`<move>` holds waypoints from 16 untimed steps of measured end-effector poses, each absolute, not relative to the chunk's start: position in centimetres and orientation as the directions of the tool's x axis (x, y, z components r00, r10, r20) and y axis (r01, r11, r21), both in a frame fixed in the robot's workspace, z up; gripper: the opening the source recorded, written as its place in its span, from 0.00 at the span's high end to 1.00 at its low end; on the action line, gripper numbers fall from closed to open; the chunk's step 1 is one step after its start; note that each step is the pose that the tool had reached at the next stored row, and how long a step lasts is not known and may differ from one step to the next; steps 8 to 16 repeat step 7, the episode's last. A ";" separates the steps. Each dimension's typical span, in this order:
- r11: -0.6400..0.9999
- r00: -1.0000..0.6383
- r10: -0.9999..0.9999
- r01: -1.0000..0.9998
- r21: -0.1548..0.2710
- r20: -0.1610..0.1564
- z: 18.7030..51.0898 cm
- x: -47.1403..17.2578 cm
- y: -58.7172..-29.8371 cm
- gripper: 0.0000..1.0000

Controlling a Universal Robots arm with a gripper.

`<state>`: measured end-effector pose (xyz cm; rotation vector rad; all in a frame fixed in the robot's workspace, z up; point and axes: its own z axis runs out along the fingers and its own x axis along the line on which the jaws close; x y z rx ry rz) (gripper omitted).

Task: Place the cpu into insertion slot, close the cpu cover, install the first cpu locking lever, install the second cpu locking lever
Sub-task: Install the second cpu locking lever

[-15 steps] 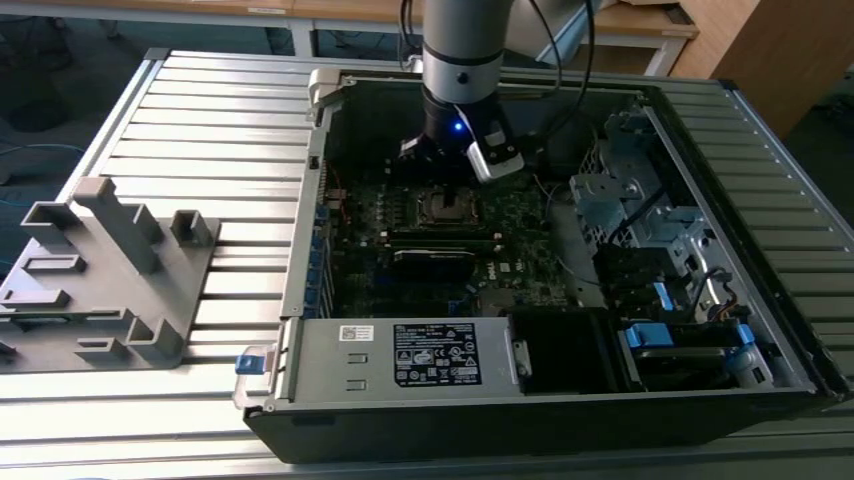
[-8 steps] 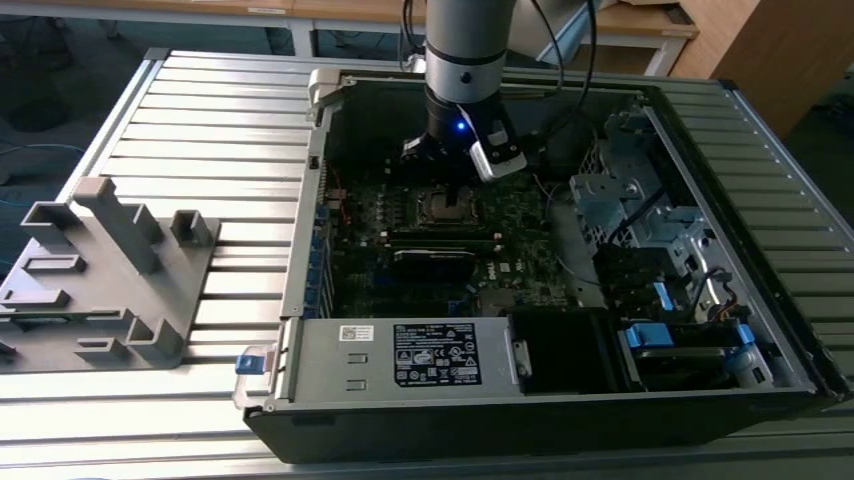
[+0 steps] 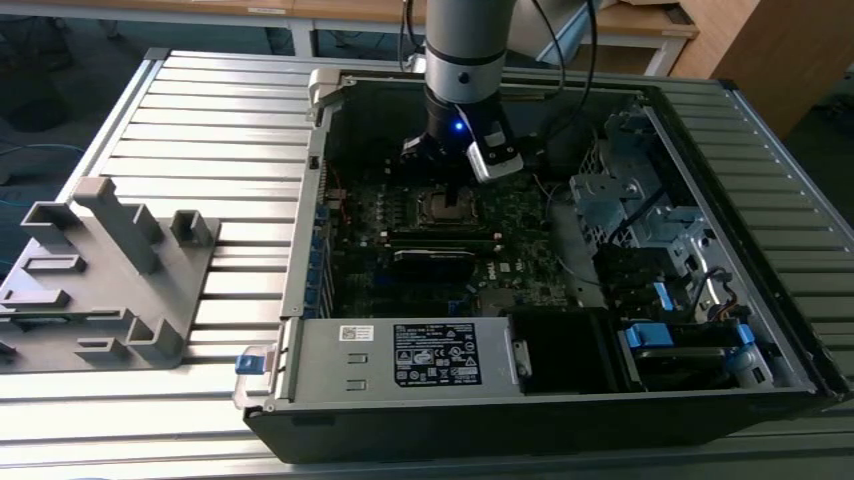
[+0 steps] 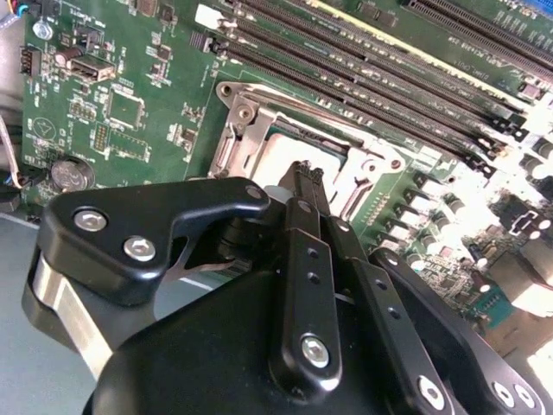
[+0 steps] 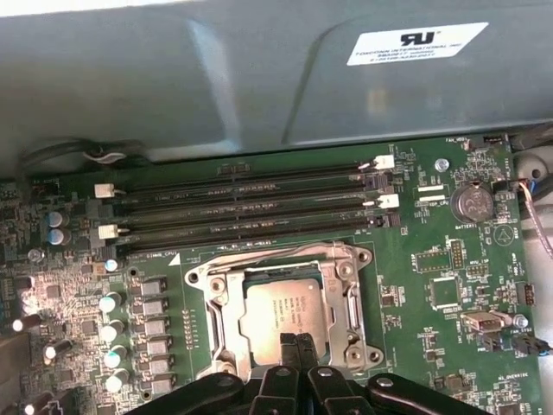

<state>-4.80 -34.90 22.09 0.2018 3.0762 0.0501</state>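
Resting in the insertion slot (image 5: 285, 316), the cpu (image 5: 283, 318); fingers (image 5: 292, 347) pressed together, empty, above it.

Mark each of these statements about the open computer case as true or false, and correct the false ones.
1. The cpu lies in the insertion slot. True.
2. The gripper is over the battery coin cell. False: it is at the edge of the cpu, fingers together.
3. The memory slots lie beside the insertion slot. True.
4. The cpu cover hides the whole cpu. False: the cpu's silver top shows through the frame.
5. The grey plastic fixture sits inside the case. False: it rests on the table, at the exterior view's left.
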 end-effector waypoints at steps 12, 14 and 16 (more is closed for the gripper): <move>0.991 -0.989 0.134 0.132 0.036 -0.056 22.1 -4.8 -34.9 0.90; 0.991 -0.989 0.134 0.132 0.036 -0.056 22.1 -4.8 -34.9 0.90; 0.991 -0.989 0.134 0.132 0.036 -0.056 22.1 -4.8 -34.9 0.90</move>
